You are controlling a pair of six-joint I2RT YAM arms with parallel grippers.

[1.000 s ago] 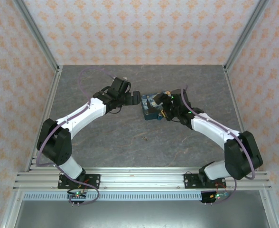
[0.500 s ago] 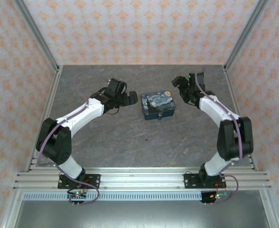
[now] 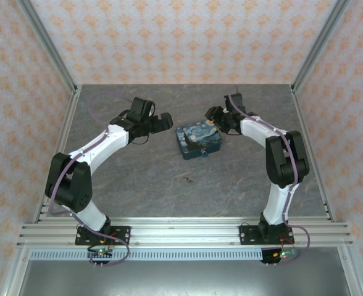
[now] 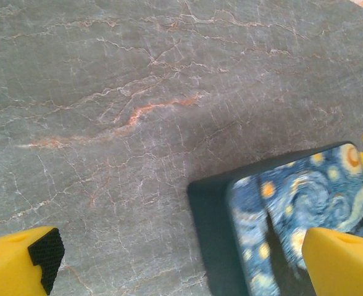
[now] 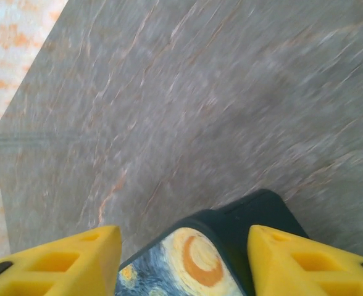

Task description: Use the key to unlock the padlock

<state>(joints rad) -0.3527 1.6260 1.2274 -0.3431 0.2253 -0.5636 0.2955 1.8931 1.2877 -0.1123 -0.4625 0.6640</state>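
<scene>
- The padlock (image 3: 204, 153), a small teal fleck in the overhead view, sits against the near edge of the painted tin (image 3: 197, 140); it is too small to tell whether its shackle is closed.
- The key (image 3: 187, 180), a pale speck, lies alone on the grey marbled desk (image 3: 138, 179), nearer the arm bases than the tin and well apart from both hands.
- The dark-blue tin with its Starry Night lid rests flat at mid-desk, turned slightly askew, between the two arms.
- The left hand (image 3: 163, 121) hovers just beside the tin's left end, spread wide and holding nothing; in its wrist view one yellow finger (image 4: 21, 265) hangs over bare desk, the other over the lid.
- The right hand (image 3: 213, 117) is at the tin's far right corner, fingers (image 5: 64, 259) partly apart with that corner showing between them; the blurred wrist view shows no grip on anything.
- Orange-patterned walls (image 3: 169, 37) close in the desk on three sides.
</scene>
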